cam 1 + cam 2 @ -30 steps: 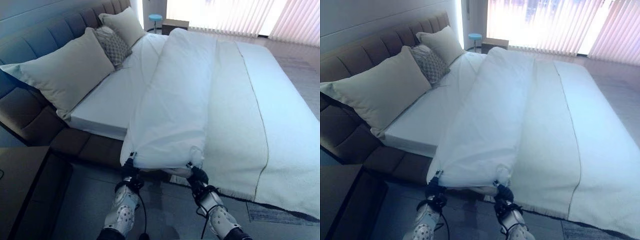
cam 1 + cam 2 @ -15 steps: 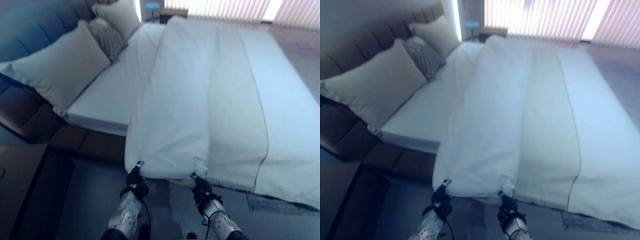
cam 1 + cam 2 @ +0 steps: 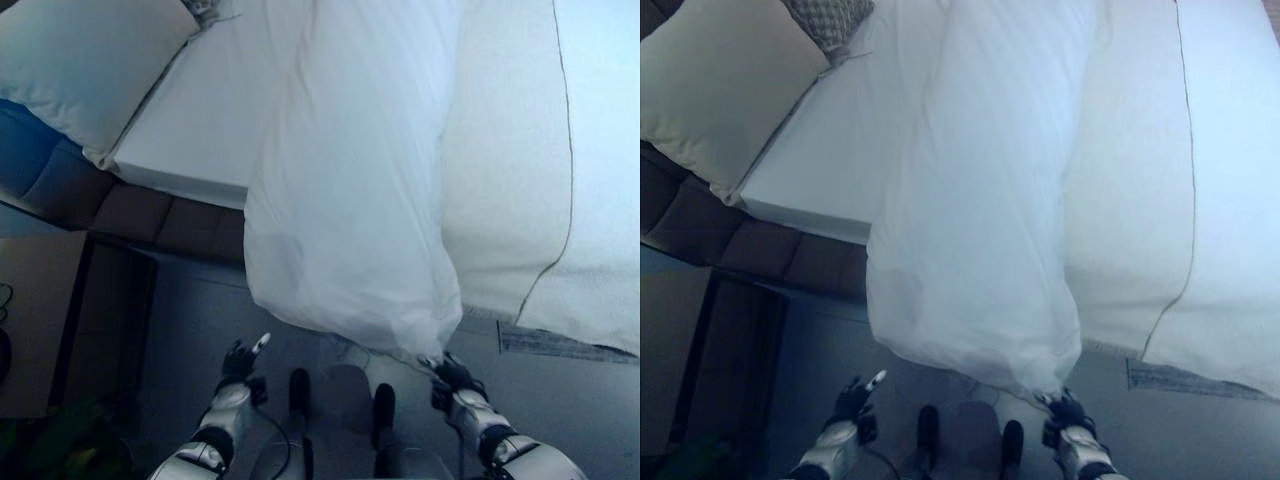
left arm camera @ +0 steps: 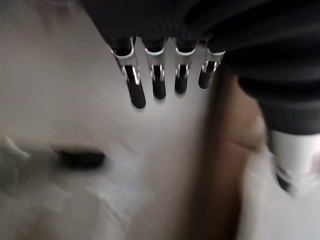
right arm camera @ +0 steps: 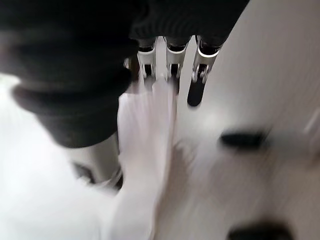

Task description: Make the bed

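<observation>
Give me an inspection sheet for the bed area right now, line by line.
Surface: mattress bare near the pillows.
Job's things: duvet bunched lengthwise, its end hanging over the bed's edge; blanket lies flat beside it.
Clutter: nothing seen.
Robot hands: left robot hand open, holding nothing, over the floor; right robot hand opening at the duvet's corner.
Cables: one on the nightstand at the left.
Surroundings: pillow against the headboard; rug under the bed's edge.
</observation>
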Robot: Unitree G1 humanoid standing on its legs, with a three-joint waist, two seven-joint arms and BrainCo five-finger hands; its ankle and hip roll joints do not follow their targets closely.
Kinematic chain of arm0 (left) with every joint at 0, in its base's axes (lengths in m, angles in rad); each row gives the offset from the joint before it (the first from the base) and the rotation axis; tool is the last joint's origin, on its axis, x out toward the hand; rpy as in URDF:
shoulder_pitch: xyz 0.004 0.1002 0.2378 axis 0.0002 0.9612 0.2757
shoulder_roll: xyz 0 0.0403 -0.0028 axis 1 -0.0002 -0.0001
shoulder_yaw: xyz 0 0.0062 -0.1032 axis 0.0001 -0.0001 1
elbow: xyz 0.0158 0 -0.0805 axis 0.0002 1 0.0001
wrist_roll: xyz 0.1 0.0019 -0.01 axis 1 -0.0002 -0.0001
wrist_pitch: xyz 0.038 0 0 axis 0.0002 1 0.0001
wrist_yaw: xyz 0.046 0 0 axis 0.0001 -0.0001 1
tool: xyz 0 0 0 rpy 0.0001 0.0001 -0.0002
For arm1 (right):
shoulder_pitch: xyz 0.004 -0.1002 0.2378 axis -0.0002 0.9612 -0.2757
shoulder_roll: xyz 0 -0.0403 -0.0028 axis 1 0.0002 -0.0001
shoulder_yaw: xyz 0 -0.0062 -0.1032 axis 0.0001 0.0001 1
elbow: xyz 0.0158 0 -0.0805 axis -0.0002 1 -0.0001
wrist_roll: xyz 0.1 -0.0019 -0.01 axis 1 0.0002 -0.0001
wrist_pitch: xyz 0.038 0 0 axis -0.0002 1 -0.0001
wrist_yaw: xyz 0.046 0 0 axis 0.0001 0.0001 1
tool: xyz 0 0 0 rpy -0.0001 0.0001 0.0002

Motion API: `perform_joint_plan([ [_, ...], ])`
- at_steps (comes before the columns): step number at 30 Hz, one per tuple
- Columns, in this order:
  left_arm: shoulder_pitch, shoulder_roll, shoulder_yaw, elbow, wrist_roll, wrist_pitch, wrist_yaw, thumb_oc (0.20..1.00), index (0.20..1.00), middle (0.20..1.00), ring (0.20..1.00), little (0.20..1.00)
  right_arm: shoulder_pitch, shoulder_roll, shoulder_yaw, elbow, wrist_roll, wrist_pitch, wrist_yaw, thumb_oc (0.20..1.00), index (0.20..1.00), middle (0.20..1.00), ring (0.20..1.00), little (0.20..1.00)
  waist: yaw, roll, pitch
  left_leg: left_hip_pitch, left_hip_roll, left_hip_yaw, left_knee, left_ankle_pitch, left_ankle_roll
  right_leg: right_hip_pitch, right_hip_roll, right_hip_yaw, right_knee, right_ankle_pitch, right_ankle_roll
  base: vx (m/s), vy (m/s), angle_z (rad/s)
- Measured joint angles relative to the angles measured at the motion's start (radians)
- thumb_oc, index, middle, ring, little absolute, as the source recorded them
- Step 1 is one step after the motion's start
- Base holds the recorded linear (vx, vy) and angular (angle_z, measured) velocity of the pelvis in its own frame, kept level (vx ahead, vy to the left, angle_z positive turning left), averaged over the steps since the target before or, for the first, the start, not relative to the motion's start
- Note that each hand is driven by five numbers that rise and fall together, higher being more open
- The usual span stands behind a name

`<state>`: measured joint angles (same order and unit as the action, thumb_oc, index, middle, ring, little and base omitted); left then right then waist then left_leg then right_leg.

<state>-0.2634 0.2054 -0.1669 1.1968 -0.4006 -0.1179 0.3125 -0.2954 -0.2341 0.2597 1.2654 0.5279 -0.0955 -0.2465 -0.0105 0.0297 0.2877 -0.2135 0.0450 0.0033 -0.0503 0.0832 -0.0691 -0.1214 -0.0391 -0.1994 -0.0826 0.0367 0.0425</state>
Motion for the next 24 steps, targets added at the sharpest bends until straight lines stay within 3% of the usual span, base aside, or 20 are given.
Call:
perform_joint_plan([
  [3, 0.076, 0.011, 0.072, 0.044, 0.060, 0.028, -0.023, 1.000, 1.000, 1.000, 1.000, 1.000, 0.048, -0.032, -0.005, 0.035, -0.165, 0.045, 0.019, 1.000, 1.000, 1.000, 1.000, 1.000, 0.000, 0.002, 0.001, 0.075, 0.002, 0.010, -0.024, 0.000, 0.000, 0.065, 0.003, 0.002, -0.009, -0.007, 0.006, 0.12, -0.028, -0.04],
  [9, 0.172, 0.017, 0.110, 0.065, 0.113, 0.057, -0.068, 1.000, 1.000, 1.000, 1.000, 1.000, 0.104, -0.086, 0.014, 0.028, -0.407, 0.087, 0.047, 1.000, 1.000, 1.000, 1.000, 1.000, 0.000, 0.001, -0.011, 0.181, 0.008, 0.024, -0.025, -0.005, -0.005, 0.163, 0.009, 0.018, -0.009, -0.035, 0.006, 0.12, -0.058, -0.04],
  [12, 0.178, 0.015, 0.110, 0.045, 0.112, 0.063, -0.076, 1.000, 1.000, 1.000, 1.000, 1.000, 0.136, -0.093, 0.008, -0.028, -0.420, 0.101, 0.059, 1.000, 1.000, 1.000, 1.000, 1.000, 0.001, 0.001, -0.021, 0.167, 0.012, 0.019, 0.051, -0.012, -0.022, 0.183, 0.013, 0.033, 0.017, -0.060, -0.028, 0.01, -0.069, 0.30],
  [14, 0.175, 0.002, 0.108, -0.003, 0.109, 0.062, -0.077, 1.000, 1.000, 1.000, 1.000, 1.000, 0.157, -0.100, 0.009, -0.096, -0.420, 0.101, 0.065, 1.000, 1.000, 1.000, 1.000, 1.000, 0.006, -0.008, -0.028, 0.140, 0.000, 0.031, 0.111, 0.013, -0.053, 0.184, 0.002, 0.032, 0.034, -0.066, -0.043, 0.01, -0.019, 0.17],
  [16, 0.219, -0.003, 0.097, -0.167, 0.075, 0.055, -0.076, 1.000, 1.000, 1.000, 1.000, 1.000, 0.187, -0.111, -0.010, -0.269, -0.402, 0.101, 0.066, 1.000, 1.000, 1.000, 1.000, 1.000, 0.014, -0.010, -0.025, 0.089, 0.000, 0.006, 0.213, 0.027, -0.073, 0.188, -0.008, 0.051, 0.052, -0.071, -0.057, 0.10, 0.021, -0.01],
  [17, 0.224, -0.005, 0.079, -0.270, 0.052, 0.043, -0.077, 1.000, 1.000, 1.000, 1.000, 1.000, 0.207, -0.123, -0.028, -0.387, -0.379, 0.090, 0.065, 1.000, 1.000, 1.000, 1.000, 1.000, 0.012, -0.026, -0.019, 0.054, -0.006, 0.018, 0.231, 0.015, -0.080, 0.183, -0.022, 0.051, 0.056, -0.067, -0.063, 0.18, 0.038, 0.05],
  [18, 0.227, -0.003, 0.062, -0.378, 0.027, 0.038, -0.080, 1.000, 1.000, 1.000, 1.000, 1.000, 0.221, -0.137, -0.035, -0.493, -0.348, 0.085, 0.066, 1.000, 1.000, 1.000, 1.000, 1.000, 0.023, -0.021, -0.027, 0.055, -0.007, 0.039, 0.178, 0.014, -0.080, 0.176, -0.022, 0.048, 0.053, -0.062, -0.070, 0.19, 0.061, -0.04],
  [23, 0.171, 0.015, 0.045, -0.531, -0.025, -0.004, -0.104, 1.000, 1.000, 1.000, 1.000, 1.000, 0.186, -0.145, -0.057, -0.614, -0.274, 0.054, 0.074, 1.000, 1.000, 1.000, 1.000, 1.000, 0.026, -0.005, -0.044, 0.045, 0.005, 0.044, 0.095, 0.019, -0.075, 0.166, -0.010, 0.039, 0.066, -0.066, -0.063, 0.19, 0.143, -0.02],
  [24, 0.165, 0.028, 0.039, -0.619, -0.075, -0.004, -0.126, 1.000, 1.000, 1.000, 1.000, 1.000, 0.176, -0.150, -0.068, -0.681, -0.233, 0.058, 0.089, 1.000, 1.000, 1.000, 1.000, 1.000, 0.027, -0.001, -0.047, 0.052, 0.008, 0.048, 0.065, 0.030, -0.059, 0.167, -0.004, 0.043, 0.060, -0.064, -0.044, 0.22, 0.249, -0.10],
])
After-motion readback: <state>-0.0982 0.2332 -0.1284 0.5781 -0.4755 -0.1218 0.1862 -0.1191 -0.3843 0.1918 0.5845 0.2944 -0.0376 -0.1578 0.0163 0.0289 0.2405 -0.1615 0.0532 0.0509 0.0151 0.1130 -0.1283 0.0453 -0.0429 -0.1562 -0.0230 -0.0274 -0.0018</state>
